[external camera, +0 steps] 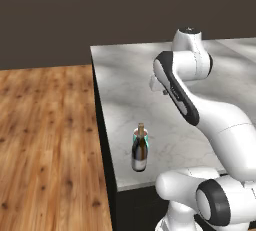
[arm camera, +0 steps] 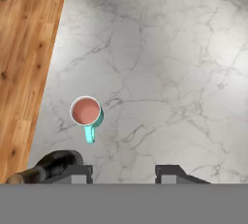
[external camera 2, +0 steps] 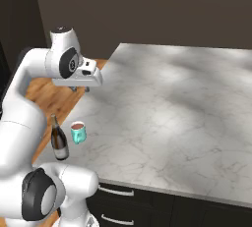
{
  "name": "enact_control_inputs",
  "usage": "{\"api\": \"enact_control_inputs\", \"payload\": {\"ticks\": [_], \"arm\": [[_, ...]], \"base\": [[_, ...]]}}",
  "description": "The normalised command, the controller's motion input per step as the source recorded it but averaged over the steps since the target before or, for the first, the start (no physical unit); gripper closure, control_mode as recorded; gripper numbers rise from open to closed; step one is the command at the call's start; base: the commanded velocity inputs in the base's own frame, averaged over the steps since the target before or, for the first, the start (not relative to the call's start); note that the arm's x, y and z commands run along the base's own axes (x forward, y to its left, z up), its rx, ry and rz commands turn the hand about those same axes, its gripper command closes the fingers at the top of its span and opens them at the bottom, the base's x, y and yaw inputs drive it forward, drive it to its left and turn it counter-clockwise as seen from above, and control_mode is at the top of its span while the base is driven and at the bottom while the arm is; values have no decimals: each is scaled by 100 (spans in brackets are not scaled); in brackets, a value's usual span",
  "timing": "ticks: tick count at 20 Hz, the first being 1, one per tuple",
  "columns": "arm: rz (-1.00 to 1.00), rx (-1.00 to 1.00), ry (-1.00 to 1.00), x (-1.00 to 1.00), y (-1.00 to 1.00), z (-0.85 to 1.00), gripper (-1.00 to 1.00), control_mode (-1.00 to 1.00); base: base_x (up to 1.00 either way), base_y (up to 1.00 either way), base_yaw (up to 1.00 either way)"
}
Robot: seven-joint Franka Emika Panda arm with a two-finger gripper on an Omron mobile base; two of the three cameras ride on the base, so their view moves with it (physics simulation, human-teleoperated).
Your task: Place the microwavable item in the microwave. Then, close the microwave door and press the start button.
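**Hand held above the marble table, mug and bottle near the table corner**

The small teal mug with a side handle and brown liquid (arm camera: 86, 113) stands upright on the white marble table (external camera 2: 172, 108), near the corner at the table's edge beside the wooden plank floor (external camera: 47, 140). In the hand view the mug is at about 9 o'clock from the picture centre, and its handle points toward 6 o'clock. In the right base view the mug (external camera 2: 78, 132) is at about 8 o'clock from the centre, and in the left base view only a teal rim of it (external camera: 136, 134) shows behind the bottle.

The dark glass wine bottle with a pale label (external camera: 140, 147) stands upright just beside the mug, between it and the table edge; I cannot tell if they touch. In the hand view the bottle (arm camera: 53, 165) lies at 7 o'clock, below the mug.

The two-finger hand (arm camera: 124, 174) of the white arm hangs over the bare marble, well apart from the mug. Its dark fingertips (arm camera: 169, 173) stand apart with only table surface between them, so the hand is released and holds nothing. In the right base view the hand (external camera 2: 80, 89) is at 10 o'clock, above the mug.

Dark cabinet drawers with silver handles (external camera 2: 118, 191) are under the table front.
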Motion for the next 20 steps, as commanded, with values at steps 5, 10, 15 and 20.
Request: {"api": "enact_control_inputs", "payload": {"ticks": [5,10,15,20], "arm": [[0,0,0,0,2,-26,-100,-100],[0,10,3,10,-4,-64,-100,-100],[2,13,-1,-1,-5,-46,-100,-100],[3,0,6,0,4,-56,-100,-100]], "base": [[0,0,0],[0,0,0],[0,0,0],[0,0,0]]}}
